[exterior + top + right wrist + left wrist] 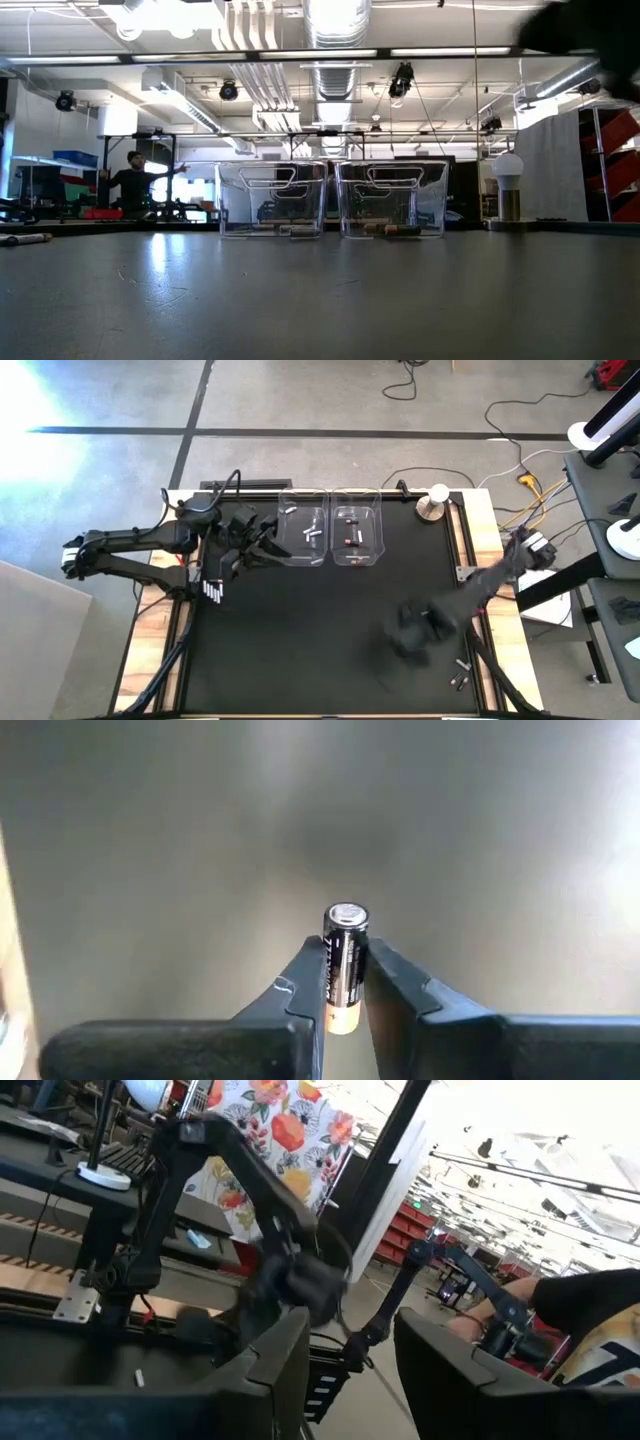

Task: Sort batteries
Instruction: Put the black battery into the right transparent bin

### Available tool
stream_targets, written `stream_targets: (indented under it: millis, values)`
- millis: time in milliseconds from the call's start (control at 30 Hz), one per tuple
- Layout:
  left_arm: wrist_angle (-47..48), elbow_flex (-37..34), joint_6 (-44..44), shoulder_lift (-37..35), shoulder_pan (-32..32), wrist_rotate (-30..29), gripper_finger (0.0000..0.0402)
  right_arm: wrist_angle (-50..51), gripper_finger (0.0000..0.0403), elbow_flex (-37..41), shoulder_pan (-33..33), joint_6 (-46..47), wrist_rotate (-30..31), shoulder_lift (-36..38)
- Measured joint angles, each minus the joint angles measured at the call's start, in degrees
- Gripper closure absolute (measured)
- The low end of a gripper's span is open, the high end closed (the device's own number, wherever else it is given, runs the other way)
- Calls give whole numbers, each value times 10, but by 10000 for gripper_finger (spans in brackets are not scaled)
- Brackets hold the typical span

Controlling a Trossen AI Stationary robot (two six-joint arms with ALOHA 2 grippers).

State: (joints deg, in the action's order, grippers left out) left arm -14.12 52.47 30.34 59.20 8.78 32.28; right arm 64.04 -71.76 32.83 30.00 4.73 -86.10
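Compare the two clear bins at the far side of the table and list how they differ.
1. Contents: the left bin holds silvery-white batteries; the right bin holds dark batteries.
2. Position: the left bin lies nearer the left gripper; the right bin lies nearer the round knob object.

Shared: both are clear, rectangular, upright and side by side.

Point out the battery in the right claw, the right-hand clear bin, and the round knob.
battery point(345, 955): right wrist view, dark label.
right-hand clear bin point(372, 552): high view, near rim.
round knob point(433, 510): high view, silver base.
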Motion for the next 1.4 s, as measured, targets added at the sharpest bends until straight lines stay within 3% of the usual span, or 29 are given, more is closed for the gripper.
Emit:
stream_targets:
  millis: [67,167,467,800,1200,1400]
  values:
    - [0,0,5,2,0,0,274,-2,359,-23,-57,-32,51,17]
    - [1,0,3,3,3,0,274,-21,360,-50,-146,-102,76,26]
    - [71,0,13,-21,14,1,274,-95,360,-151,-339,-279,38,-19]
    - [149,0,-51,-84,36,1,274,-95,359,-235,-460,-355,21,-123]
    - [228,0,-103,-116,120,1,274,-94,357,-242,-579,-390,-48,-257]
    - [275,0,-116,-115,174,0,274,-90,360,-242,-627,-362,-89,-312]
